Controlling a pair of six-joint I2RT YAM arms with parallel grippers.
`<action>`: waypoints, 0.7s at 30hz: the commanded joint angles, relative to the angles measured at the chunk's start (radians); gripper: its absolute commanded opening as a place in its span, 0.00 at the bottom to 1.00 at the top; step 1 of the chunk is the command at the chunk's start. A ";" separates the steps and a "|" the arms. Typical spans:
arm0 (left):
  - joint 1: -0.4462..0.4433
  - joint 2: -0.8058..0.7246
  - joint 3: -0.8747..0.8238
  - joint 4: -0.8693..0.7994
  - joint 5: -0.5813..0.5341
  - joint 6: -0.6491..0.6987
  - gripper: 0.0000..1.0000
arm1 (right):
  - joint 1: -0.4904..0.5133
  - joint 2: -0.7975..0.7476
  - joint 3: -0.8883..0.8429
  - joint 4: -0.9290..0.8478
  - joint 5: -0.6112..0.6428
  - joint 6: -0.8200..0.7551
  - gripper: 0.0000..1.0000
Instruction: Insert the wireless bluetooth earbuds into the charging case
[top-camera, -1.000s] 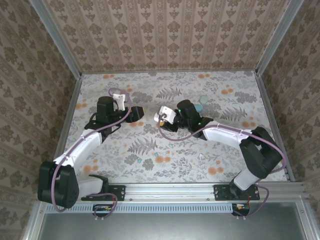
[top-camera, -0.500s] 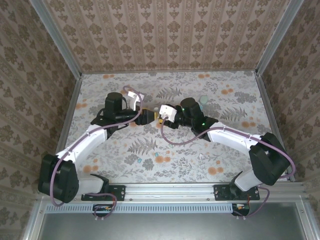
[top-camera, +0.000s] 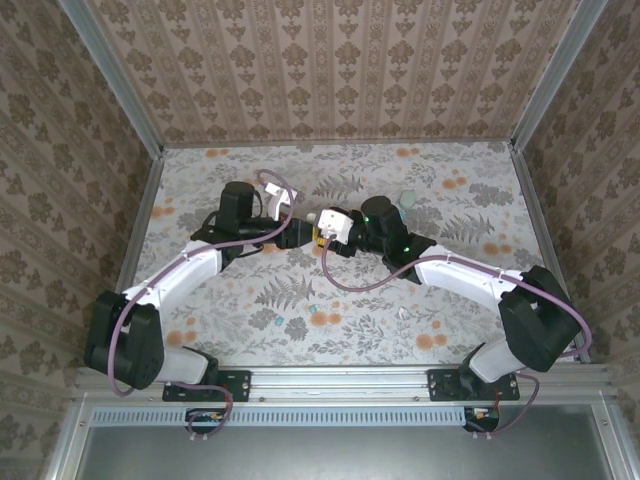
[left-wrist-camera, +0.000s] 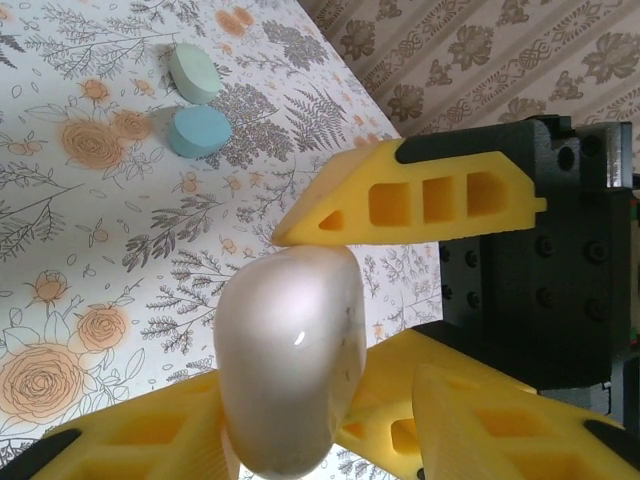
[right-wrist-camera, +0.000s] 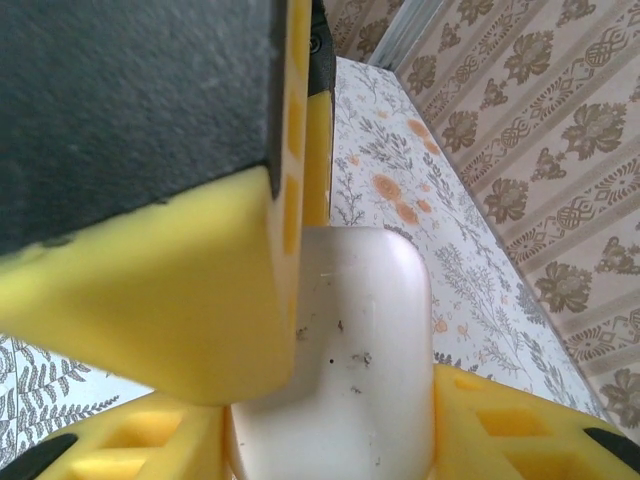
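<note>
**Desk:** What do we see at mid-table?

**Field:** The right claw is clamped on the white charging case, held above the table. The left claw meets it tip to tip, with one finger against the case. We cannot tell whether the left claw grips.

**Desk:** And our count?

**Field:** Three cases: the white one aloft, plus a pale green case and a blue case lying side by side. Of the earbuds, we make out a teal bud and a white bud, both well apart from the held case.
</note>
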 joint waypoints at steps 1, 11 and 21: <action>-0.005 0.013 0.038 0.001 0.042 0.010 0.43 | 0.004 -0.035 -0.010 0.039 0.000 -0.020 0.47; -0.006 0.038 0.047 0.043 0.045 -0.018 0.38 | 0.006 -0.037 -0.021 0.051 -0.013 -0.031 0.47; -0.004 0.037 0.046 0.041 0.053 -0.016 0.29 | 0.006 -0.041 -0.030 0.063 -0.024 -0.038 0.48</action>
